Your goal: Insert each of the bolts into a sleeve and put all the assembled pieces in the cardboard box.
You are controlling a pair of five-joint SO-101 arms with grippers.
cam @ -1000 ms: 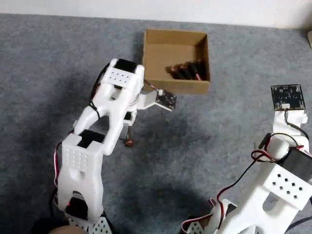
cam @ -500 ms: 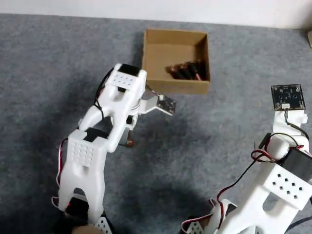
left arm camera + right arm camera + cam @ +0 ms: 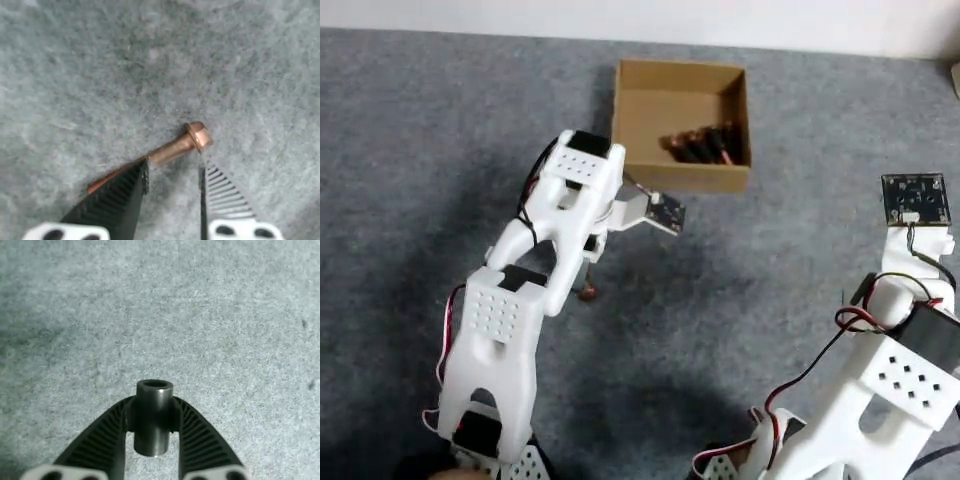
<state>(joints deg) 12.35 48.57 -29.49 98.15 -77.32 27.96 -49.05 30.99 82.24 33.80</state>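
1. Left pincer is partly open; I see it hanging over the copper bolt, which lies flat on the grey surface.
2. Cardboard box sits near, with assembled pieces lying inside.
3. Right pincer is pinching a dark sleeve, open end up.

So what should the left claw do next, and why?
Probably ease down and shut on the bolt. The left claw is open over it, with one finger crossing the shank, and the bolt lies loose on the grey carpet. The right claw holds a sleeve upright, ready for it.
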